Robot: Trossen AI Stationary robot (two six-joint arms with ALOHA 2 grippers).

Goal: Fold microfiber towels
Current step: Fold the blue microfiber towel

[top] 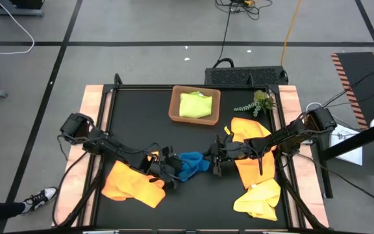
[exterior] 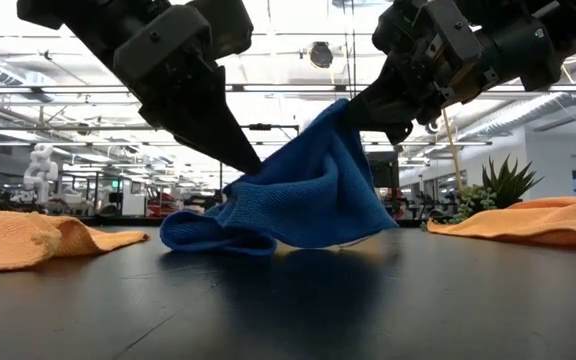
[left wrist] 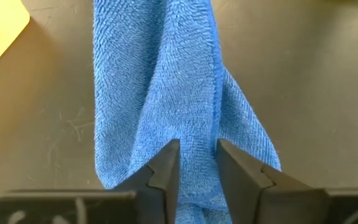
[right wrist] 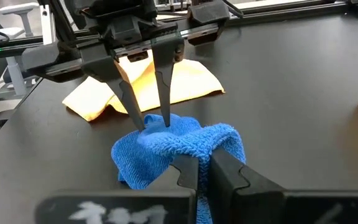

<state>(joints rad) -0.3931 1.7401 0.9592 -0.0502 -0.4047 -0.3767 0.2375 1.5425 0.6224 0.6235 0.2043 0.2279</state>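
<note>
A blue microfiber towel (top: 190, 164) lies bunched at the table's middle, between my two grippers. My left gripper (left wrist: 197, 152) comes from the table's left and is open at the towel's left end. My right gripper (right wrist: 205, 160) comes from the right and is shut on the towel's raised right end (exterior: 343, 110). An orange towel (top: 132, 183) lies crumpled under the left arm. Another orange towel (top: 252, 153) and a yellow towel (top: 260, 198) lie under the right arm. A lime green towel (top: 195, 105) lies folded in the brown tray (top: 174, 107). My left gripper has its two fingers apart at the blue towel's left end (left wrist: 197, 134). The fingers slant down from the table's left. That end sits low, with a fold (exterior: 208, 235) on the table beside it. My right gripper pinches the towel's right end (right wrist: 194, 144) between its two fingers, coming from the table's right and tipped slightly down. That end is lifted, and the cloth drapes down from it like a tent with its lower edge (exterior: 368, 225) on the table.
A small green plant sprig (top: 258, 103) lies at the far right, beside the tray. The near middle of the black tabletop (top: 197, 201) shows bare between the orange and yellow towels. Wooden strips (top: 95, 110) border the table's left and right sides.
</note>
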